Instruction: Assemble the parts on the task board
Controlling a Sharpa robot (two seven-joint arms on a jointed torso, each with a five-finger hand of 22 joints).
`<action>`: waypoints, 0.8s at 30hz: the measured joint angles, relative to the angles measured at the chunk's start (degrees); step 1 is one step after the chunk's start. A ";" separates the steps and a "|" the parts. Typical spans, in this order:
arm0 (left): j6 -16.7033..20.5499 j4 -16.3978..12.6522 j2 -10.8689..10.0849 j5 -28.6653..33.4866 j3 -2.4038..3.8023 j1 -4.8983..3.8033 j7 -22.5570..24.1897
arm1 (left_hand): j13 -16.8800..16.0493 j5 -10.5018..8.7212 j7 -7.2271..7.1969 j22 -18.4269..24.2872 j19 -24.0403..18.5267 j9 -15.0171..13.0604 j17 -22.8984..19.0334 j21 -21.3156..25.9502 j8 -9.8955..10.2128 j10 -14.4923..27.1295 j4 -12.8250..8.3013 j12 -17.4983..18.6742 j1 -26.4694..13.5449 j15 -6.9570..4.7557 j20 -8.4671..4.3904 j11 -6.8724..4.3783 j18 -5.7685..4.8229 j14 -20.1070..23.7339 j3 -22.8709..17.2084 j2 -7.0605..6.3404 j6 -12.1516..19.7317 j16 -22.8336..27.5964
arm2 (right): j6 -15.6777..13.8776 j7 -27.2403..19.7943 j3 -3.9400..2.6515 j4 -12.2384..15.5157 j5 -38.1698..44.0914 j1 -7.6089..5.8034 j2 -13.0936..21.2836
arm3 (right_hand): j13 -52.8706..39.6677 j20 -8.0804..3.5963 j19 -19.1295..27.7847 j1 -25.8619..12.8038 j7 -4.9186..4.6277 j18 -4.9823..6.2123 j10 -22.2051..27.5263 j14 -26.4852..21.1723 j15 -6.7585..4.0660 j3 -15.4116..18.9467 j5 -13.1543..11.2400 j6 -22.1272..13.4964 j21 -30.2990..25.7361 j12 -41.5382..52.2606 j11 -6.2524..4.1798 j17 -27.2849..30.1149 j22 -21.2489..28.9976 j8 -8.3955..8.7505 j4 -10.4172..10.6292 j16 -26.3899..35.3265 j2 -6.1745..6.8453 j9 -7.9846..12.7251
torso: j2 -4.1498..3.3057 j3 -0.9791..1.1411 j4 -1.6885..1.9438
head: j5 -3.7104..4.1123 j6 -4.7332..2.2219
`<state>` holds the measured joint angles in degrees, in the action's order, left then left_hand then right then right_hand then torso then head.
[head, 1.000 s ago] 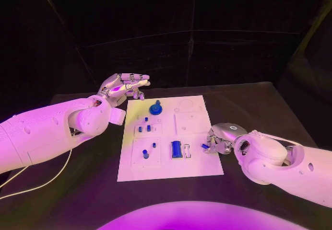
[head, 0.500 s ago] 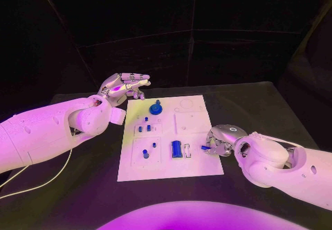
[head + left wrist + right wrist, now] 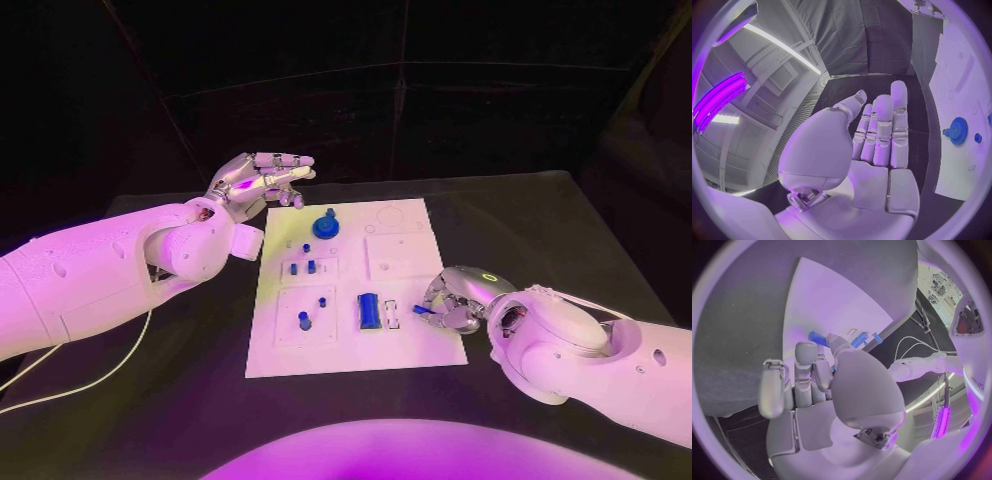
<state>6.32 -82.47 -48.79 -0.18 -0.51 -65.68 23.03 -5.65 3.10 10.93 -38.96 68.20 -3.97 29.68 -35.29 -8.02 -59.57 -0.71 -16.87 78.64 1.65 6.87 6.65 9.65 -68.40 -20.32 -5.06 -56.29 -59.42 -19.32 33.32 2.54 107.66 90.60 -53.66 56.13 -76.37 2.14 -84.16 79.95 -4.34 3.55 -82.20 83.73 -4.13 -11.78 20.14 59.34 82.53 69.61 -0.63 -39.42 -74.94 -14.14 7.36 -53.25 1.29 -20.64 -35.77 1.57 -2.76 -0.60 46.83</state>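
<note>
Your right hand (image 3: 451, 300) pinches a small blue peg-like part (image 3: 423, 309) between thumb and fingertips, just over the right edge of the white rectangular task board (image 3: 418, 345), close beside the dark blue cylinder part (image 3: 369, 311) lying in its slot. In the right wrist view the same hand (image 3: 826, 390) shows the blue piece (image 3: 817, 337) sticking out past its fingers above the white plate (image 3: 836, 300).

Your left hand (image 3: 260, 180) hangs off the board's far left corner, holding nothing. The left wrist view shows its fingers (image 3: 882, 132) straight and close together with the palm bare, so I read it as open.

The pinch is the weak point, in my judgement. The part is small and only its tip is caught, so it could twist or slip out as you lower it. If it meets its hole tilted, it may jam or skid across the smooth plate. The right hand's fingers also sit near the cylinder and could nudge it out of its slot. Which socket the peg belongs to I cannot tell.

The blue gear-shaped part (image 3: 326, 228) stands at the far end of the board; several small blue pegs (image 3: 299, 268) stand in the left recesses.

The tabletop (image 3: 144, 400) is matte black, and black drapes close the room behind it.
</note>
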 measured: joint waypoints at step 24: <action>-0.49 -0.01 0.27 0.00 0.00 0.00 -0.52 | 0.01 0.00 0.00 0.04 0.00 0.00 -0.19 0.00 0.01 0.21 -0.17 0.00 0.23 0.00 0.00 0.21 0.01 0.00 0.17 0.22 0.00 0.00 | -2.91 0.23 -0.01 -2.31 -5.74 0.00 -5.25 | 1.43 -0.21 0.21 -7.82 0.17 0.00 -1.55 0.01 -0.41 -1.56 -0.45 1.63 0.64 2.22 -0.70 -0.07 0.01 -1.54 2.86 0.00 1.79 -2.53 | -0.02 0.02 0.01 | 0.06 0.03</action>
<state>5.83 -82.47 -48.52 -0.18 -0.51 -65.68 22.51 -5.64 3.10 10.93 -38.92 68.20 -3.97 29.50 -35.29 -8.01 -59.37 -0.88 -16.87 78.87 1.65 6.87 6.86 9.66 -68.40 -20.15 -4.84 -56.29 -59.42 -22.23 33.55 2.53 105.35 84.86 -53.67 50.88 -74.93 1.92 -83.95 72.13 -4.17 3.55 -83.75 83.74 -4.53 -13.34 19.69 60.96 83.17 71.83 -1.34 -39.49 -74.93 -15.68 10.22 -53.25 3.08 -23.16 -35.79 1.58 -2.75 -0.54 46.87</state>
